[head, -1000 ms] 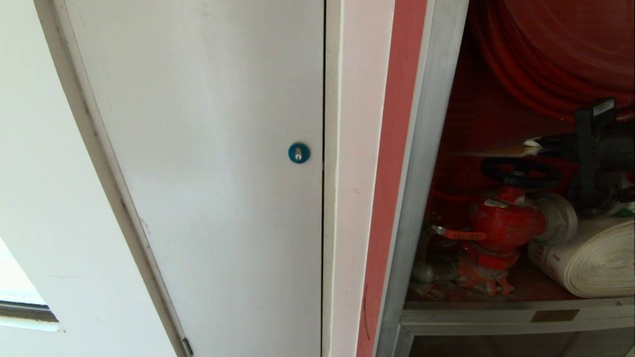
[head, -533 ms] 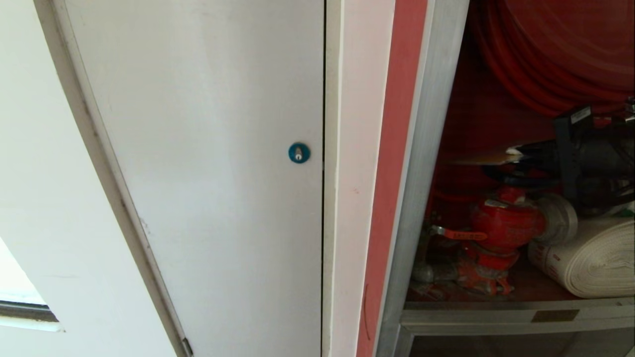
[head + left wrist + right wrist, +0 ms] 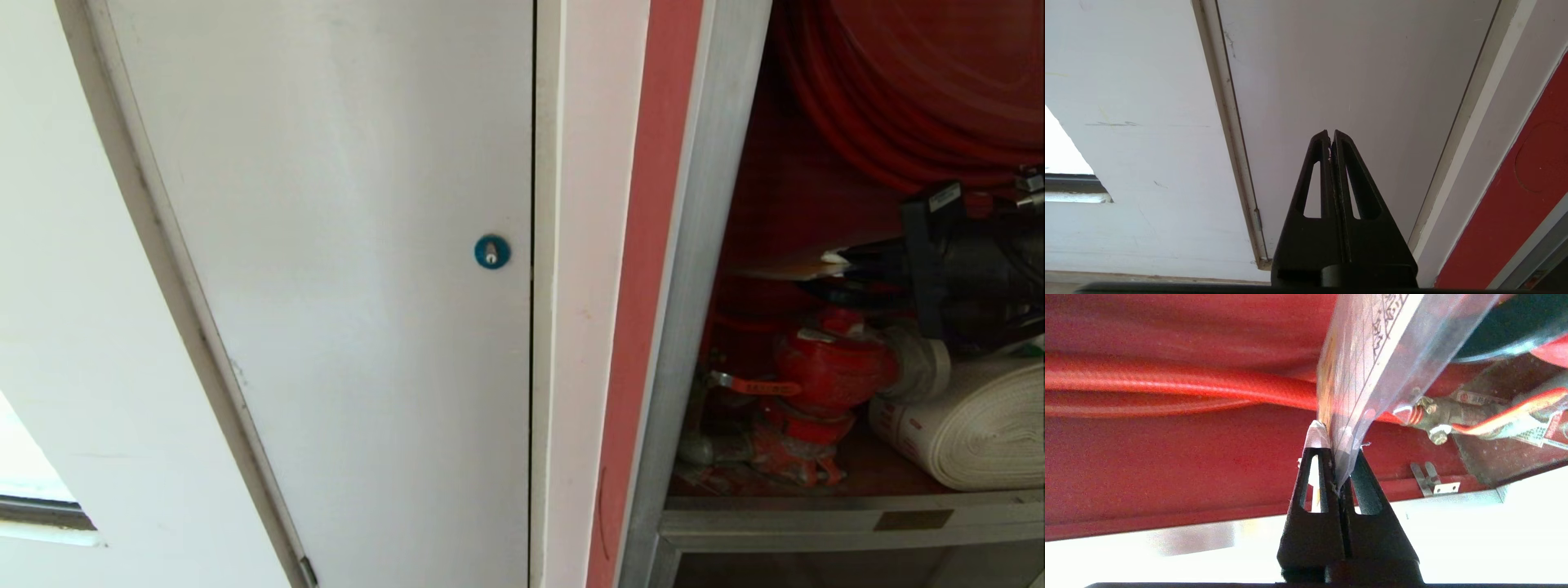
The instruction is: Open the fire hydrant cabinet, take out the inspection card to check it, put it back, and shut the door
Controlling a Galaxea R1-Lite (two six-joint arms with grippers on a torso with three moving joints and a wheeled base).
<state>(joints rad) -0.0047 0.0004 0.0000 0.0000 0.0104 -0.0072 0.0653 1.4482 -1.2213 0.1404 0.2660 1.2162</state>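
Note:
The fire hydrant cabinet (image 3: 702, 245) stands open at the right, showing its red inside, red hose reel (image 3: 898, 82), red valve (image 3: 824, 363) and white rolled hose (image 3: 971, 425). My right gripper (image 3: 845, 261) reaches into it above the valve and is shut on a corner of the inspection card (image 3: 784, 268), which shows edge-on. The right wrist view has the gripper (image 3: 1337, 453) pinching the laminated card (image 3: 1372, 347), with printed lines visible, in front of the hose reel (image 3: 1167, 379). The cabinet's door is out of view. My left gripper (image 3: 1330, 136) is shut and empty, parked.
A plain white panel door (image 3: 343, 286) with a blue round lock (image 3: 491, 251) fills the left of the head view, and the left gripper points at it (image 3: 1351, 73). A white jamb and red edge strip (image 3: 645, 286) separate it from the cabinet.
My right gripper has moved left inside the cabinet with the card in it, now covering the valve's black handwheel. The left arm has kept still.

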